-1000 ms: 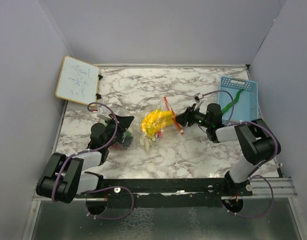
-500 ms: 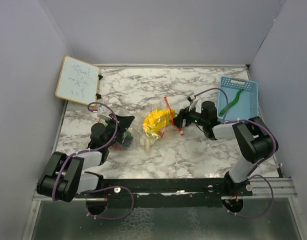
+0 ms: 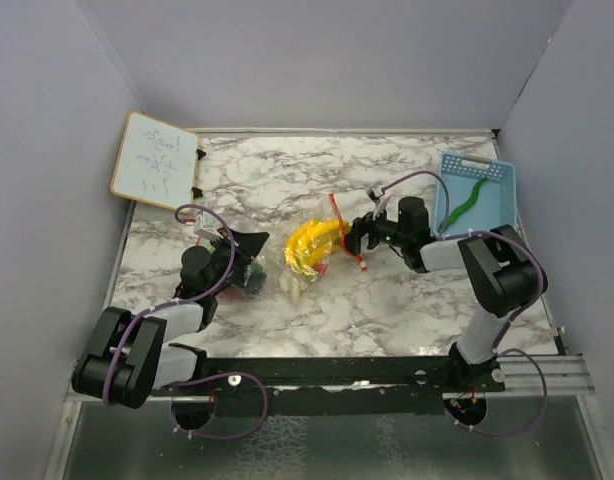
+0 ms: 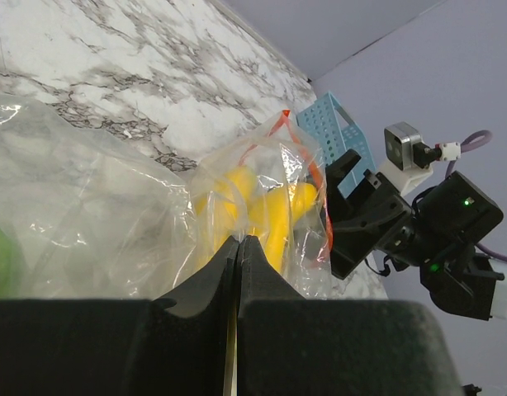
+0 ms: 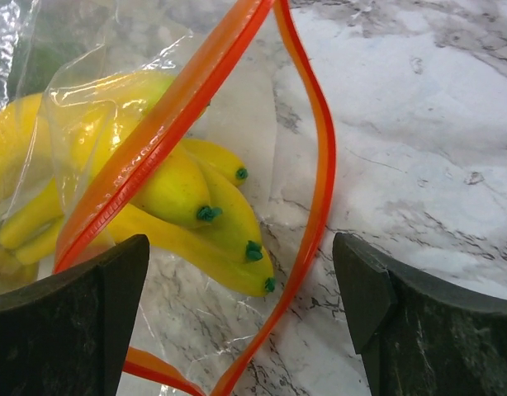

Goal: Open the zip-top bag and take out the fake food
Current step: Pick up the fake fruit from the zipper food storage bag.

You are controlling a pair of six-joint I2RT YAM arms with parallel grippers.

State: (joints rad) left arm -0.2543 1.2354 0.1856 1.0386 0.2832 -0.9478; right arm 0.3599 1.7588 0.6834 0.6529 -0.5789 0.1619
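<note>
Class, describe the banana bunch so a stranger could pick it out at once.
On the marble table, a clear, orange-zipped bag lies in the middle. The banana bunch sits inside its open mouth, just before the right gripper. It is the only bright yellow thing, with green tips.

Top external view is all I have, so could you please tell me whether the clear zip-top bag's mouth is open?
Observer: Yes; the right wrist view shows its orange zip strips parted into an open loop.
Operator: Is that arm holding a strip?
Observer: No; the right gripper is open, with nothing pinched between its fingers.
Operator: And the other arm?
Observer: The left gripper is shut on the clear zip-top bag, pinching its film.
</note>
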